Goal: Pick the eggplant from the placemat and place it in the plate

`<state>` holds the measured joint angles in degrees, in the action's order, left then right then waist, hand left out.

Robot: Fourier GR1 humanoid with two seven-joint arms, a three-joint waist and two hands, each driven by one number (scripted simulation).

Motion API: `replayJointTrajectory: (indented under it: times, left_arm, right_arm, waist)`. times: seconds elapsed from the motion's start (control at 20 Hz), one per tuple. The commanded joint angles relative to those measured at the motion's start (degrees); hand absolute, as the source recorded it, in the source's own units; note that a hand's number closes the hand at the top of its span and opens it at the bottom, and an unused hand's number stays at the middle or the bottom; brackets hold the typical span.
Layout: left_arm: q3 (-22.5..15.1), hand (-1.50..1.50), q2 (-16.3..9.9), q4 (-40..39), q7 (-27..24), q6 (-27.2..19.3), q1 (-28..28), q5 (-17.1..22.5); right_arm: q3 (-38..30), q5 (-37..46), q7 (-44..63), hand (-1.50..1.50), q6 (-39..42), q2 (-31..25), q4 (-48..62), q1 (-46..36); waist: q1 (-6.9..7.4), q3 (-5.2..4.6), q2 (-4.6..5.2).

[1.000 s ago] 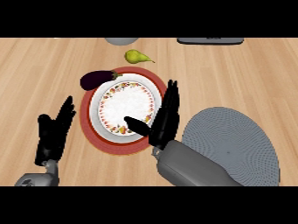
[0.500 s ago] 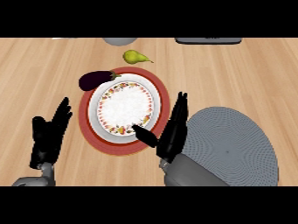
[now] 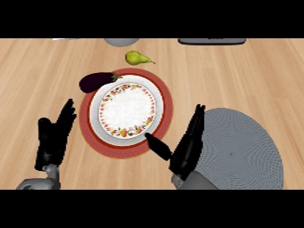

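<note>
A dark purple eggplant (image 3: 98, 81) lies at the upper left rim of the white plate (image 3: 128, 107) with a floral border, partly on the red mat beneath it. My right hand (image 3: 187, 144) is open, fingers straight, at the plate's lower right, over the edge of the grey placemat (image 3: 240, 149). It holds nothing. My left hand (image 3: 54, 138) rests open, fingers up, at the lower left.
The plate sits on a round red mat (image 3: 164, 95). A green pear (image 3: 137, 57) lies beyond the plate. A grey bowl (image 3: 121, 42) and a dark flat object (image 3: 211, 41) sit at the far edge of the wooden counter.
My right hand has drawn back down and to the right, off the plate toward the grey placemat. The eggplant and left hand stayed put.
</note>
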<state>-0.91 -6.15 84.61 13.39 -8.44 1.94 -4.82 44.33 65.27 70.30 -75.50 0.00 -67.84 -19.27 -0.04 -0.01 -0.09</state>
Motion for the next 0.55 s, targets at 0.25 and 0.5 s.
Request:
replayJointTrajectory:
  times: [0.25,0.5]
  left_arm:
    - [0.94,0.0,-0.05,0.88,1.91,-0.03,1.04,-0.77]
    - [2.29,0.0,-1.27,1.03,1.31,2.88,0.69,1.12]
  right_arm:
    - [-3.98,3.62,-2.9,-1.5,-0.15,-0.94,-4.06,10.53]
    - [-5.46,6.14,-2.42,-1.5,4.43,-0.02,-5.35,11.69]
  waist:
    - [0.02,0.02,0.08]
    - [0.12,0.01,0.07]
